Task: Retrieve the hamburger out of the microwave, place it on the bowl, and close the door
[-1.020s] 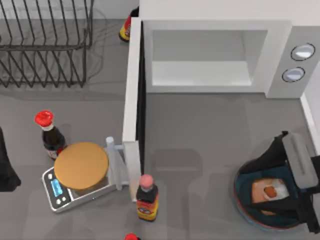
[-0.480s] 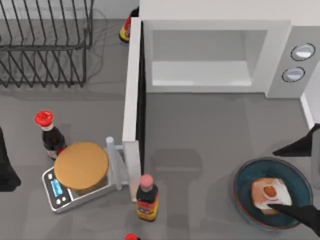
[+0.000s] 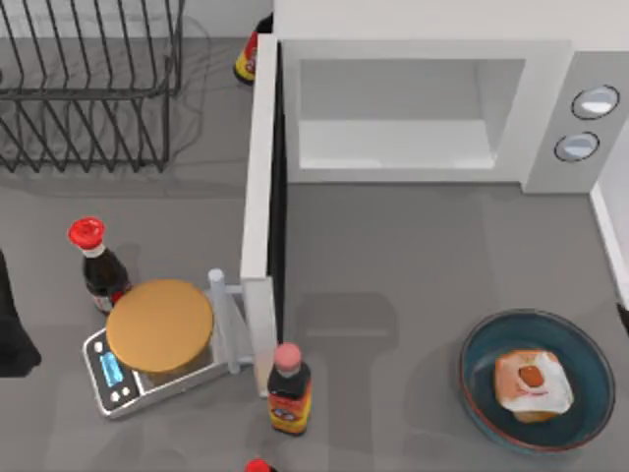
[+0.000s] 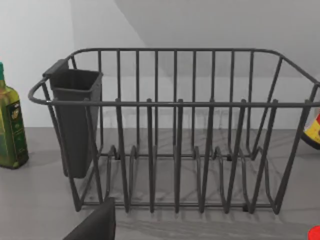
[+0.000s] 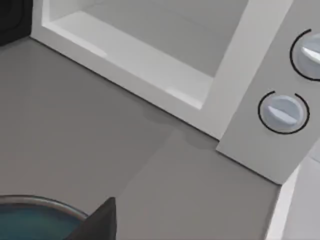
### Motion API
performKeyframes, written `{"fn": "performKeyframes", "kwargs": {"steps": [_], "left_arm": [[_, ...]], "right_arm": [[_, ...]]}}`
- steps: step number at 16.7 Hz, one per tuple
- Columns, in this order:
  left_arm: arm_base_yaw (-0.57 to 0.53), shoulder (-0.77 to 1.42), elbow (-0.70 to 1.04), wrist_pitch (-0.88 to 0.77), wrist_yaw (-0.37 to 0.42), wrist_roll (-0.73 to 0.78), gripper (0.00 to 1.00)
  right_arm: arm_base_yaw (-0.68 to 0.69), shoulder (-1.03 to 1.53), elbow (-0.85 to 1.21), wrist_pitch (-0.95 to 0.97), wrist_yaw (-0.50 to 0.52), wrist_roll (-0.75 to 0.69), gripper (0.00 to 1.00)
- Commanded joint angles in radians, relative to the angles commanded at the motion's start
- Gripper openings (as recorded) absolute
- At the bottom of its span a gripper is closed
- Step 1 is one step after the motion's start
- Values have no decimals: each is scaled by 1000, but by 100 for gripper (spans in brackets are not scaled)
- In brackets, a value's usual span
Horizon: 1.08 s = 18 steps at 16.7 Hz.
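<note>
The white microwave (image 3: 432, 108) stands at the back right, its grey cavity bare. Its door (image 3: 259, 177) is swung wide open and juts toward the table's front, with the bar handle (image 3: 228, 320) on its left face. The hamburger (image 3: 532, 382) lies inside the dark blue bowl (image 3: 580, 359) at the front right, with nothing touching it. A sliver of my right arm (image 3: 623, 313) shows at the right edge. In the right wrist view one dark finger (image 5: 97, 224) hangs over the bowl's rim (image 5: 35, 202), gripper open and holding nothing. My left arm (image 3: 12, 339) is parked at the left edge.
A wire dish rack (image 3: 88, 88) fills the back left. A scale carrying a tan disc (image 3: 159, 324) sits just left of the door, between a red-capped bottle (image 3: 98, 265) and a pink-capped one (image 3: 288, 388). Another bottle (image 3: 251, 54) stands behind the door.
My right gripper opened and let go of the hamburger in the bowl, then pulled back off the right edge. The left arm has not moved.
</note>
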Motion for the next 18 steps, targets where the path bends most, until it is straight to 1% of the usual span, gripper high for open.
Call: {"fn": "performKeyframes", "kwargs": {"steps": [3, 6, 8, 13, 18], "left_arm": [[0, 0, 0, 0, 0, 0, 100], [0, 0, 0, 0, 0, 0, 100], [0, 0, 0, 0, 0, 0, 100], [0, 0, 0, 0, 0, 0, 100], [0, 0, 0, 0, 0, 0, 62]], "right_arm": [[-7, -217, -71, 27, 183, 205, 100], [-10, -340, -113, 39, 312, 340, 100], [-11, -372, -127, 42, 354, 382, 100], [-11, -376, -129, 43, 359, 388, 100], [-11, -376, -129, 43, 359, 388, 100]]}}
